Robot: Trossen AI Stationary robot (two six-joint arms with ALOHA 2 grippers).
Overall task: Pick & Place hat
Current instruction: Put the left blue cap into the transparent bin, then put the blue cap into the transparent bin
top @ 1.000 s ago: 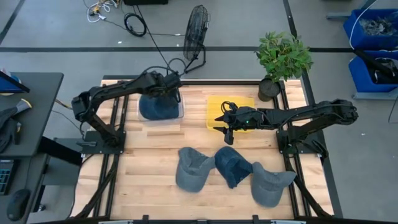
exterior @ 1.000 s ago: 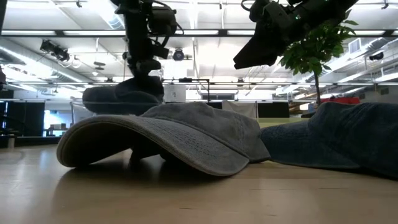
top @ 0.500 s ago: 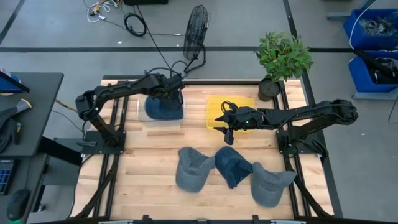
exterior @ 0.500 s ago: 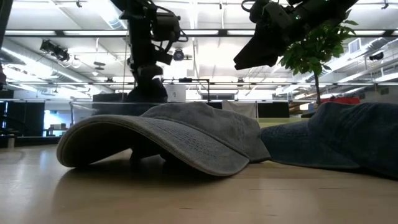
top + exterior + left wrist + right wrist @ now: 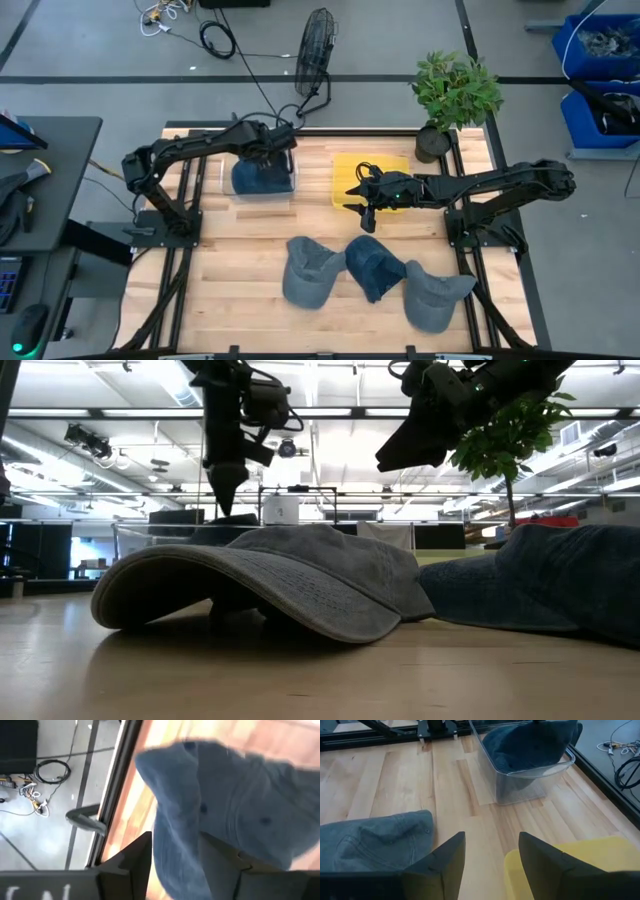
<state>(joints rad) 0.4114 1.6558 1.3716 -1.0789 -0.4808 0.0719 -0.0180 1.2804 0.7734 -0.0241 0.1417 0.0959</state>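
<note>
A dark blue hat [image 5: 262, 175] lies inside a clear bin [image 5: 226, 180] at the table's far left. It also shows in the left wrist view, hat [image 5: 240, 810], and in the right wrist view, hat [image 5: 530, 742]. My left gripper [image 5: 283, 143] hangs open just above the bin's far right corner, fingers pointing down, clear of the hat [image 5: 226, 490]. My right gripper [image 5: 362, 208] stands open in the air by the near left corner of a yellow tray [image 5: 372, 178]. Three more hats lie near the front edge: grey [image 5: 308, 270], dark blue [image 5: 375, 265], grey [image 5: 432, 292].
A potted plant [image 5: 455, 95] stands at the table's far right corner, and a fan [image 5: 317, 45] stands on the floor behind the far edge. Bare wood lies between the bin, the yellow tray and the row of hats.
My left gripper has lowered the dark blue hat into the clear bin, opened and let it go. The hat now rests inside the bin, partly above its rim. My right arm has kept still.
</note>
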